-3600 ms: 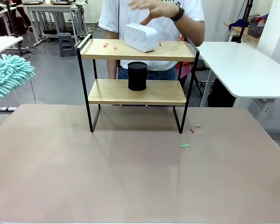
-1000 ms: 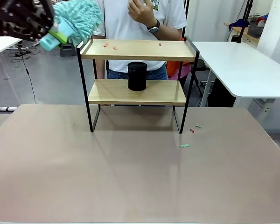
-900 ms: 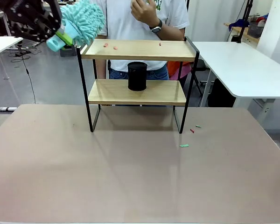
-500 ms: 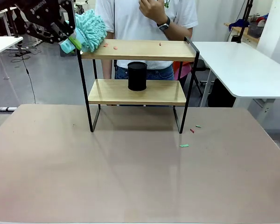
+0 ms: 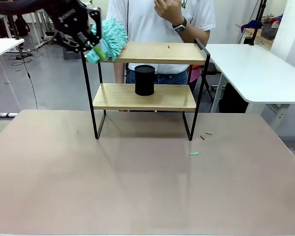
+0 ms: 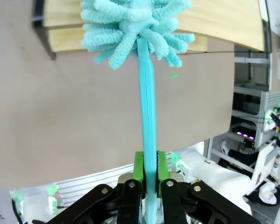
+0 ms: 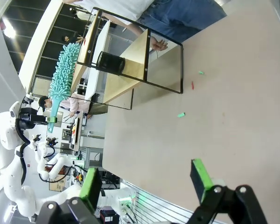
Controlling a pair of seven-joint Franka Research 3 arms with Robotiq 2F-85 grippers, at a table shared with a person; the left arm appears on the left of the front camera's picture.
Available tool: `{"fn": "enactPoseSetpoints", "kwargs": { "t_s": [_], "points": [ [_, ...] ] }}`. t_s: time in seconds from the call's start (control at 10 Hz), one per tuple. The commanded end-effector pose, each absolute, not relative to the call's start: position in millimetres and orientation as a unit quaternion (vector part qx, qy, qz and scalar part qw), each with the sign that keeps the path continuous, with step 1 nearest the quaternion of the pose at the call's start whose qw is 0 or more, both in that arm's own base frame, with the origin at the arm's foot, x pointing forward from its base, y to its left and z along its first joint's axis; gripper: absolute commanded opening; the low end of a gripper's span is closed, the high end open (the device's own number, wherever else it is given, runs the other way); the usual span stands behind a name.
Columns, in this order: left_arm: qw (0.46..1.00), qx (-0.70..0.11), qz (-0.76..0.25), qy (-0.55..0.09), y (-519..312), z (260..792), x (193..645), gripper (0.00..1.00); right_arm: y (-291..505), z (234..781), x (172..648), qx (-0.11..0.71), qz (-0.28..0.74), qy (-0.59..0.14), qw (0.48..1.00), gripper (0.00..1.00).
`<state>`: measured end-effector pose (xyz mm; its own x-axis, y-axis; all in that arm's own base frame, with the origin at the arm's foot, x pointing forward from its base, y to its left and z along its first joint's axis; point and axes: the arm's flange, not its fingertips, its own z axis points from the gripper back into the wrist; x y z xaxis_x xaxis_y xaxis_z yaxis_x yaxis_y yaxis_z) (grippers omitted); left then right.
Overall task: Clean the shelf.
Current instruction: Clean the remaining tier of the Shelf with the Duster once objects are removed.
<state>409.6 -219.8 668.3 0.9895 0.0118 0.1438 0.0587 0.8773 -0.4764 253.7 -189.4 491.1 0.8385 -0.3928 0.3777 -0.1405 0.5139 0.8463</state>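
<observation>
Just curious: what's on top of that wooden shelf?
On the light wood top board: a fluffy turquoise duster at the left end, a red scrap farther right. Anything under the duster is covered.

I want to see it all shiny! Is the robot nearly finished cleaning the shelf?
Not nearly. Done: the left gripper is shut on the teal duster, and its fluffy head is on the left end of the top board of the shelf. In hand: wiping that board. Left: a red crumb farther right on the top board, and the lower board around the black cup.
</observation>
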Motion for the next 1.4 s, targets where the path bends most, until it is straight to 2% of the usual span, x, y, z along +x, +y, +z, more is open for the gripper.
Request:
{"fn": "enactPoseSetpoints", "kwargs": {
  "t_s": [0.0,0.6,0.9,1.1,1.3],
  "points": [
    [0.969,-0.240,-0.017,-0.056,-252.3,674.9,421.1,0.13,-189.4,493.5,256.2,0.490,-0.067,-0.286,0.820,1.00],
    [0.965,-0.250,-0.073,-0.042,-356.5,678.1,444.0,0.13,-189.4,493.5,256.2,0.490,-0.067,-0.286,0.820,1.00],
    [0.959,-0.231,-0.167,-0.016,-340.7,685.1,425.8,0.13,-189.4,493.5,256.2,0.490,-0.067,-0.286,0.820,1.00],
    [0.940,-0.200,-0.275,0.026,-312.1,691.1,396.7,0.13,-189.4,493.5,256.2,0.490,-0.067,-0.286,0.820,1.00],
    [0.890,-0.185,-0.399,0.124,-275.8,692.3,358.9,0.13,-189.4,493.5,256.2,0.490,-0.067,-0.286,0.820,1.00]
  ]
}}
